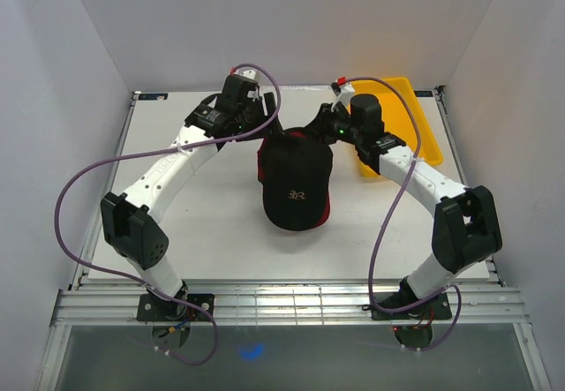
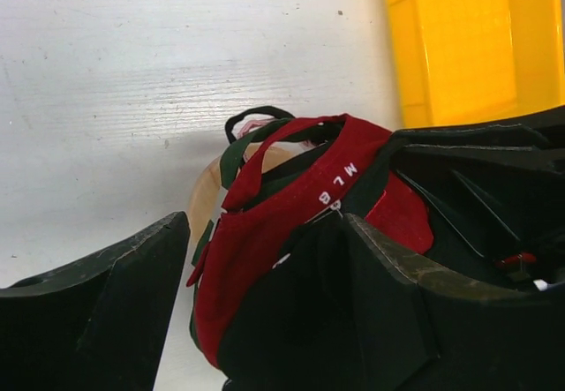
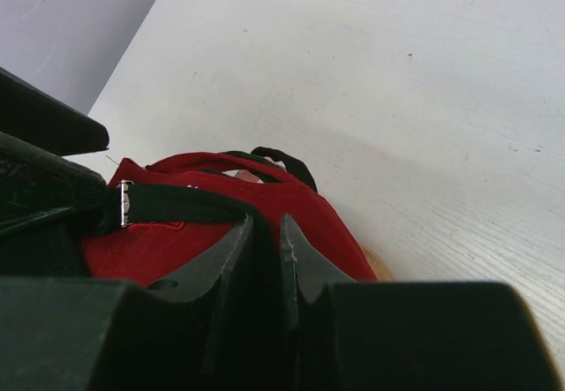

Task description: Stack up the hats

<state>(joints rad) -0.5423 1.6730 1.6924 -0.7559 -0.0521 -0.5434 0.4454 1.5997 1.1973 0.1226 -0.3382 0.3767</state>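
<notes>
The hats (image 1: 296,188) sit stacked mid-desk (image 1: 212,232) toward its far edge, black hat (image 1: 297,199) over red hat (image 2: 256,241), with the left gripper (image 2: 265,228) parted at their rear and the right gripper (image 3: 265,225) pinching the black hat's back.

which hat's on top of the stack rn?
The black cap: it covers the pile, pale logo up. The red cap only peeks out under it, and the dark green cap shows just as strips lower down.
</notes>
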